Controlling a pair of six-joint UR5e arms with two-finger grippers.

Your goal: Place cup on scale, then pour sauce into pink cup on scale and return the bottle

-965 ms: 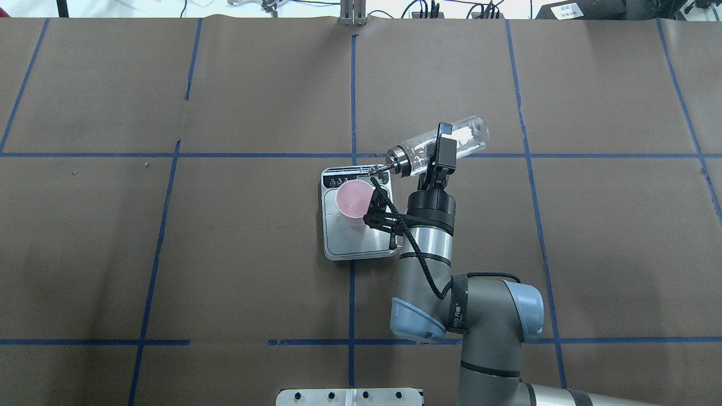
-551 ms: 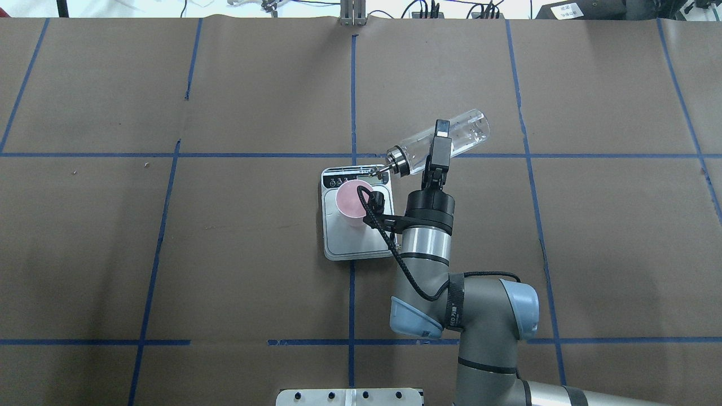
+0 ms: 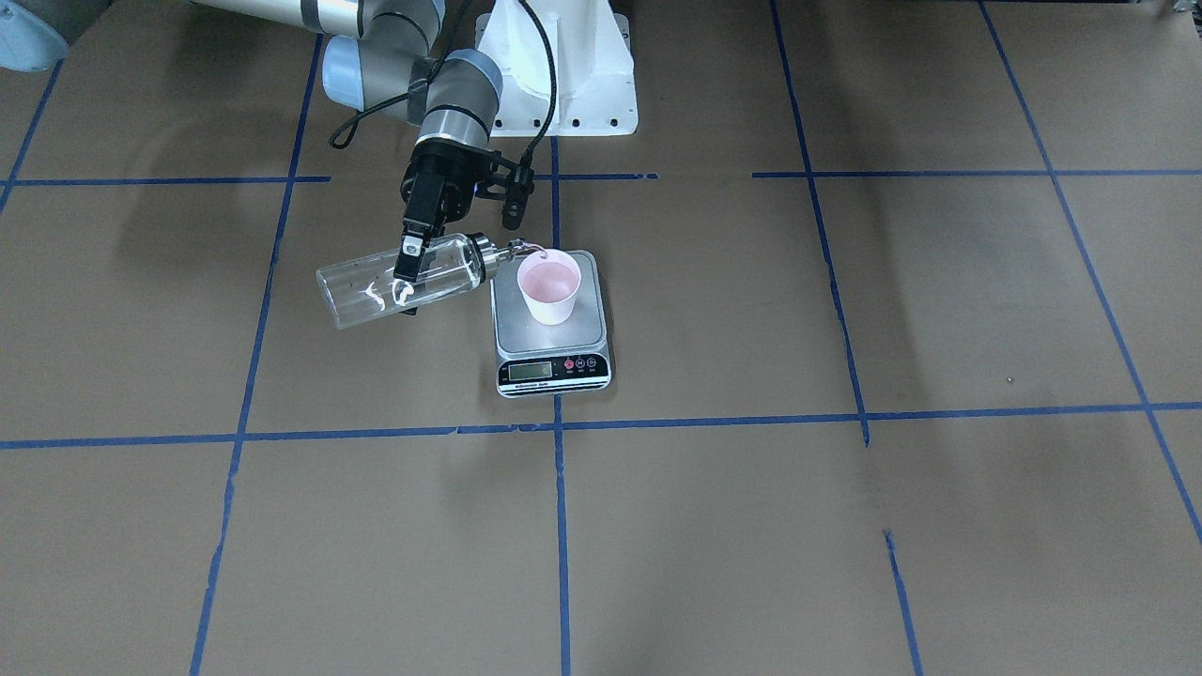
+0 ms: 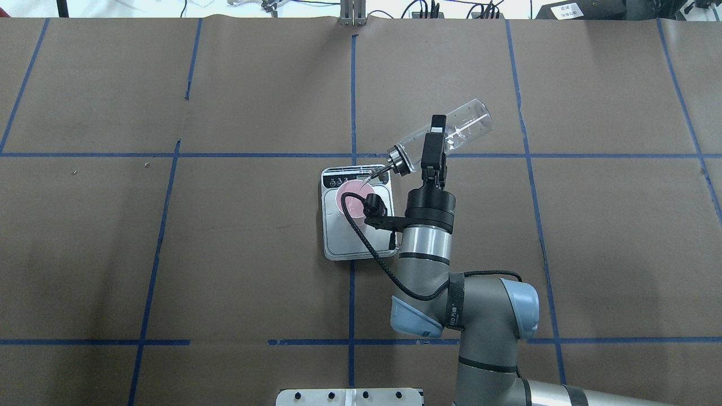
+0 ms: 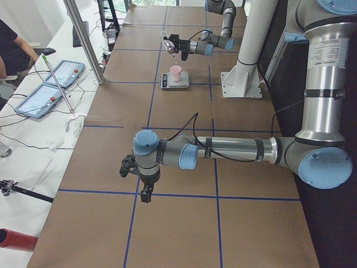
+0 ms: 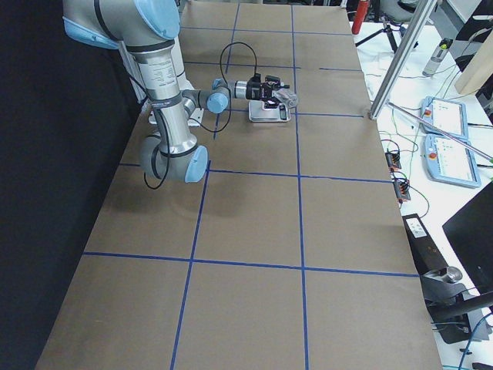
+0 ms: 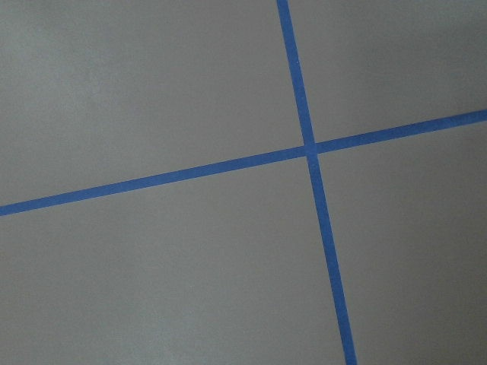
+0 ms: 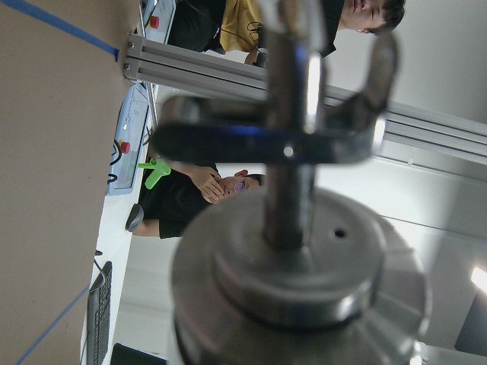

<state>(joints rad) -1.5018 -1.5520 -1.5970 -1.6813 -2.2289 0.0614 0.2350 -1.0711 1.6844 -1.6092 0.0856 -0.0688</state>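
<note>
The pale pink cup (image 3: 549, 286) stands upright on the silver platform of the scale (image 3: 515, 336). My right gripper (image 3: 410, 268) is shut on the clear glass bottle (image 3: 371, 293), which is tipped nearly level, its silver cap and spout at the cup's rim. From overhead, the bottle (image 4: 468, 124) slants from the gripper (image 4: 435, 140) down toward the cup (image 4: 347, 193), and a thin pale streak of sauce runs from spout to cup. The right wrist view is filled by the bottle's cap (image 8: 297, 258). My left gripper (image 5: 144, 192) hangs over bare table far off; I cannot tell its state.
Brown paper with a blue tape grid (image 7: 308, 148) covers the table. The white robot base (image 3: 554, 66) stands behind the scale. A side bench with tablets (image 5: 56, 84) and a seated person (image 5: 11, 50) lies past the far edge.
The bottle has tipped further, its base swinging up and its spout toward the cup. The right wrist has turned, so its camera mount now overlaps the cup from overhead.
</note>
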